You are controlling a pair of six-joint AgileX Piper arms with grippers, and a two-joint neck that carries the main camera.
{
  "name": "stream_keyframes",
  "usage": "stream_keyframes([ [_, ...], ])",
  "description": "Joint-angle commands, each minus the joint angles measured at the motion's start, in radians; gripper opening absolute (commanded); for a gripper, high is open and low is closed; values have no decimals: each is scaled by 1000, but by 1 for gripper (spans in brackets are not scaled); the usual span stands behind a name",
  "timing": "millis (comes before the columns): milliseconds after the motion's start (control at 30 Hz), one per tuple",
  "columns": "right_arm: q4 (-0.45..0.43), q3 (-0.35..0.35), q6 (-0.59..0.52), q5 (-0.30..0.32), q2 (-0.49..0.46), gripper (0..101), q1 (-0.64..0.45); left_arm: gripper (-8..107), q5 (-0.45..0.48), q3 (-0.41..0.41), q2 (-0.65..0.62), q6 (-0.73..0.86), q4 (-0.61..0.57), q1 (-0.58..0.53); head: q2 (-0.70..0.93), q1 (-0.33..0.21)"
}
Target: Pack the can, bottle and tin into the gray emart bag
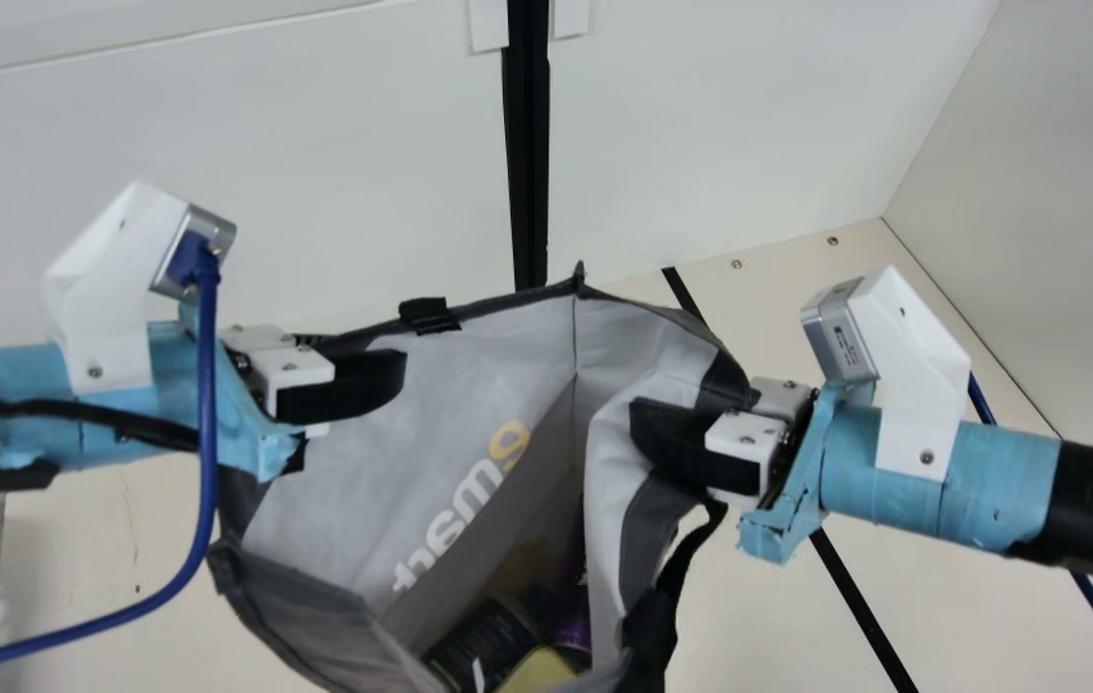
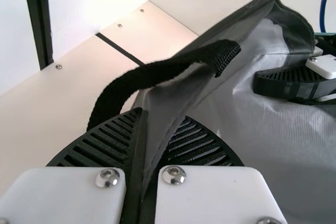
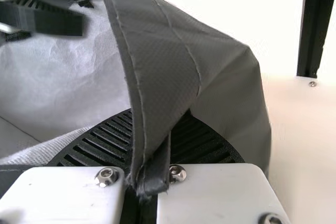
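Smooth cream table (image 1: 758, 626), creased gray fabric bag (image 1: 470, 385), ribbed left gripper (image 1: 381, 358) pinching its rim, right gripper (image 1: 664, 409) likewise

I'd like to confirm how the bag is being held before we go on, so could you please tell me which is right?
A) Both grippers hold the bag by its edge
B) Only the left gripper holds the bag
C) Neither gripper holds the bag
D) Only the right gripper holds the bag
A: the left gripper and the right gripper each have an edge of the gray bag pinched between their fingers, on opposite sides of its opening.
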Motion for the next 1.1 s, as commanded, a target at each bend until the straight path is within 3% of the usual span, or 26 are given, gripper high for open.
stream_keyframes([
  [0, 2, -7, -33, 0, 20, 0, -5, 10, -2, -34, 28, 7, -4, 3, -2, -23],
  [533, -2, -72, -124, -140, 170, 0, 128, 10, -2, -256, 206, 10, -23, 12, -2, -23],
  [800, 3, -88, -135, -155, 195, 0, 137, 10, -2, -306, 240, -6, -20, 12, -2, -23],
  [1067, 3, -88, -135, -158, 195, 0, 137, 10, -2, -306, 238, -5, -20, 11, -2, -23],
])
